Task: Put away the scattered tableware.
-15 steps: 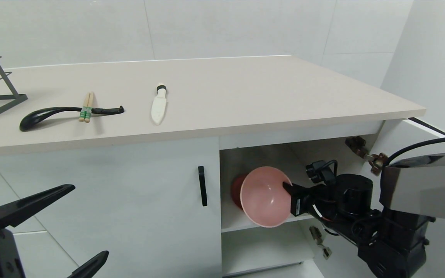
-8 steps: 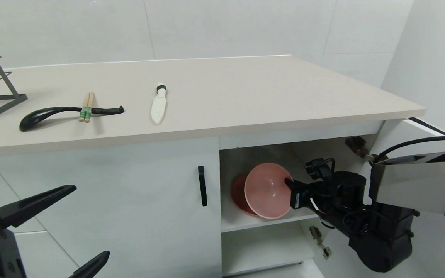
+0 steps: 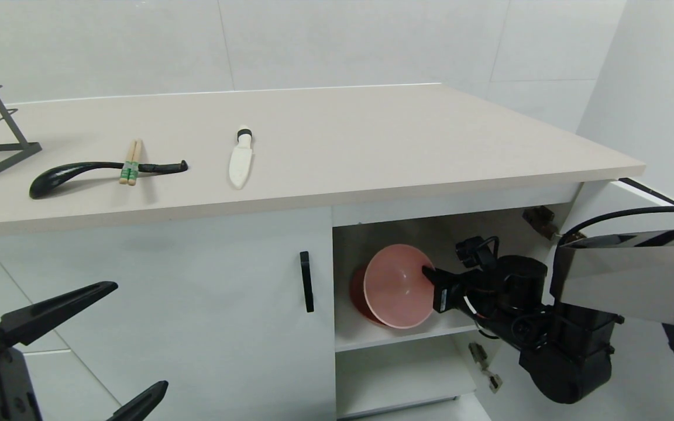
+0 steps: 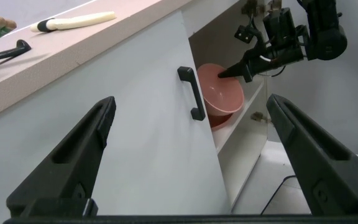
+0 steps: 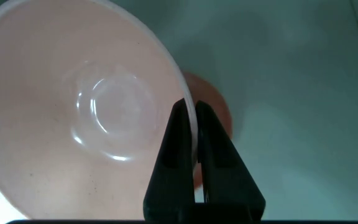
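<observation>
I hold the pink bowl [image 3: 398, 286] tipped on edge, mouth toward me, inside the open cupboard at the upper shelf [image 3: 366, 340]. Whether it rests on the board I cannot tell. My right claw [image 3: 429, 275] is clenched on its rim at 3 o'clock, one finger inside and one outside. A red bowl [image 3: 357, 292] sits just behind it at 9 o'clock. Farther at 9 o'clock is the shut door's black handle [image 3: 306, 282]. My left claw [image 3: 137, 334] hangs spread wide, holding nothing, at 8 o'clock before that door. On the counter [image 3: 401, 140], at 11 o'clock from the pink bowl, lies a white knife [image 3: 241, 159]. At the knife's 9 o'clock the chopsticks [image 3: 130, 162] lie across the ladle [image 3: 50, 177]. A rack [image 3: 30, 149] stands at 10 o'clock of the ladle.
</observation>
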{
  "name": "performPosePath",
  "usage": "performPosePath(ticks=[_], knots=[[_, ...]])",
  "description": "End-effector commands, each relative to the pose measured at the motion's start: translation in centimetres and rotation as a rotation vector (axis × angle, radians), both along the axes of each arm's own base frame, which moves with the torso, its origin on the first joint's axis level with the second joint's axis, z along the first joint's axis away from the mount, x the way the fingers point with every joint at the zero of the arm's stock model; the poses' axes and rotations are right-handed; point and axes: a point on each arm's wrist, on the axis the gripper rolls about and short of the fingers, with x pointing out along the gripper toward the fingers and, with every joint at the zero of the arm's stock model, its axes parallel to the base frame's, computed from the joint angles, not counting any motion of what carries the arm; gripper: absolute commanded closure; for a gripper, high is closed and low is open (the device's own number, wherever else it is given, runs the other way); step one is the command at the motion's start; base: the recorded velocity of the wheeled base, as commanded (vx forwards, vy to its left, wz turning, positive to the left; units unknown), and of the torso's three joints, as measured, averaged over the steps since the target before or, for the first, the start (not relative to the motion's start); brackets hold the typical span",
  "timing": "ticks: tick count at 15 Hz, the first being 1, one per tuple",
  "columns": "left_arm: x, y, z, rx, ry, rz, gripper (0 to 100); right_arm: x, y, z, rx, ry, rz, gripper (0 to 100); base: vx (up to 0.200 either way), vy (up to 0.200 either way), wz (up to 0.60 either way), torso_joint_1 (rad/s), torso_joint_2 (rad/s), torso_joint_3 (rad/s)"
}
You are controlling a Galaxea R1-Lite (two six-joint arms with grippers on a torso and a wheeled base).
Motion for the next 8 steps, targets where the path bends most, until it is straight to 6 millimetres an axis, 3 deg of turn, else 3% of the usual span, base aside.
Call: performPosePath(ticks=[1,8], knots=[[0.0,0.0,0.0,0.001,0.003,0.0,0,0.4,0.0,-0.3,0.001,-0.006,-0.003,100,0.0,0.0,0.0,0.0,0.0,0.0],[0.1,0.0,0.0,0.0,0.007,0.003,0,1.4,-0.6,-2.1,-0.009,0.017,-0.034,100,0.0,0.0,0.0,0.0,0.0,0.0]])
